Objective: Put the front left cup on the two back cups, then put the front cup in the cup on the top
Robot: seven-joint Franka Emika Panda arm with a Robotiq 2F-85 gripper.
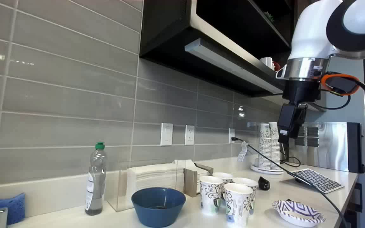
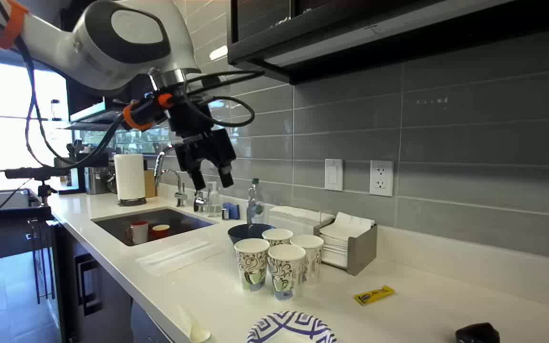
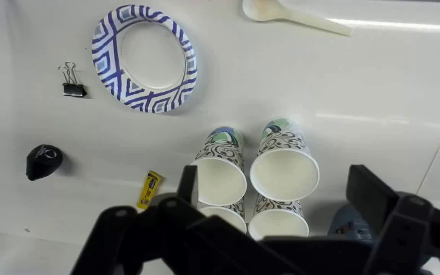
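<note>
Four white paper cups (image 1: 230, 199) with dark scrollwork stand upright in a tight two-by-two cluster, at the centre of the wrist view and low in both exterior views. Judged from the open edge of the counter (image 2: 427, 295), the front left cup (image 3: 284, 168) is probably the upper right of the four in the wrist view. The front cup (image 3: 222, 175) stands just beside it, to its left in the frame, and the two back cups (image 3: 278, 223) show below, one partly hidden. The insides that can be seen look empty.

Expect each cup to be very light, thin-walled, easily dented and quick to tip. The rolled rim should be the stiffest part, so the best hold is likely a gentle pinch across the outer wall just beneath it, with one finger slipped into the narrow gap beside its neighbour.

The gripper (image 2: 213, 182) holds nothing; its fingers are spread wide, well above the cups.

Farther out, a blue bowl (image 1: 158, 217) sits at the lower centre of an exterior view. In the wrist view, a yellow packet (image 3: 149, 190) lies left of the cups, a patterned paper plate (image 3: 153, 57) at upper left, and a pale spoon (image 3: 300, 18) near the top edge
</note>
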